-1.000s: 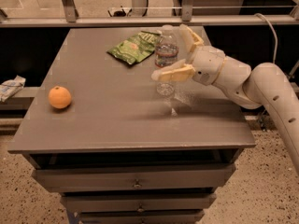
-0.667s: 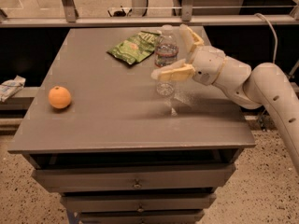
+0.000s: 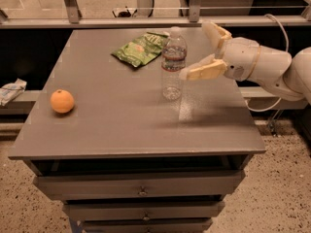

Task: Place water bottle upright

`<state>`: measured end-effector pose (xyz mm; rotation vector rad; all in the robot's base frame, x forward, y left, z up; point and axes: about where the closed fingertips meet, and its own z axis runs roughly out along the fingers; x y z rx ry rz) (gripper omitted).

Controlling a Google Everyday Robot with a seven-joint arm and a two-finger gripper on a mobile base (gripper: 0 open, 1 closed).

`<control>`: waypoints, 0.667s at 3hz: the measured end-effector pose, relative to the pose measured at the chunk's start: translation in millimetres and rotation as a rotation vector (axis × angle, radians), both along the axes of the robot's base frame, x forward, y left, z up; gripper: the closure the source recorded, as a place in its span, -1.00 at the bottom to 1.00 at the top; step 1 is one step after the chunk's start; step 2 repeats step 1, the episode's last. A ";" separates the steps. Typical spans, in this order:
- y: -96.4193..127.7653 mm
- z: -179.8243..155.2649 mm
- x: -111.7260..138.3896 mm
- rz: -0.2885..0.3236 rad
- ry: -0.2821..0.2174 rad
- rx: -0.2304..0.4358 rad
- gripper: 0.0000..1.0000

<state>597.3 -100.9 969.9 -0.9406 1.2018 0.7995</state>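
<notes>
The water bottle (image 3: 173, 64), clear and ribbed with a white cap and a thin label band, stands upright on the grey table (image 3: 121, 125), right of the middle. My gripper (image 3: 195, 50) is just to its right at label height. It is open, with one cream finger (image 3: 203, 71) pointing at the bottle and the other (image 3: 215, 33) raised behind. Neither finger touches the bottle.
An orange (image 3: 62, 101) lies near the table's left edge. A green snack bag (image 3: 141, 48) lies at the back, just left of the bottle. A white cloth (image 3: 10, 91) lies on a ledge off the left side. Drawers sit below the tabletop.
My gripper has drawn back to the right, off the bottle. The bottle stays upright in the same spot, now free of the fingers.
</notes>
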 end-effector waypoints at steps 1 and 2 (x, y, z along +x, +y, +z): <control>-0.7 0.2 -2.0 0.008 0.003 -0.007 -1.00; -0.7 0.2 -2.0 0.008 0.003 -0.007 -1.00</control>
